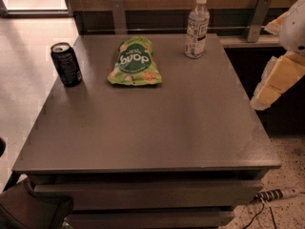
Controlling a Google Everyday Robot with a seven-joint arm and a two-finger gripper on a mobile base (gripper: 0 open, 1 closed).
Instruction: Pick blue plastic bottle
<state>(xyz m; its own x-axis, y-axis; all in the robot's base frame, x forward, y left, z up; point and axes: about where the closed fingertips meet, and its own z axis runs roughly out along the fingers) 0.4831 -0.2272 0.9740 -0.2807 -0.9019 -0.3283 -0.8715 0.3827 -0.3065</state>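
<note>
The blue plastic bottle stands upright at the far right of the grey table. It is clear, with a white screw cap and a white-bluish label with dark print. My gripper shows as white and yellowish parts at the right edge of the view. It is beyond the table's right side, lower in the view than the bottle and well apart from it. It holds nothing that I can see.
A black soda can stands at the far left of the table. A green snack bag lies flat between can and bottle. A wooden wall with metal brackets runs behind. A power strip lies on the floor at the lower right.
</note>
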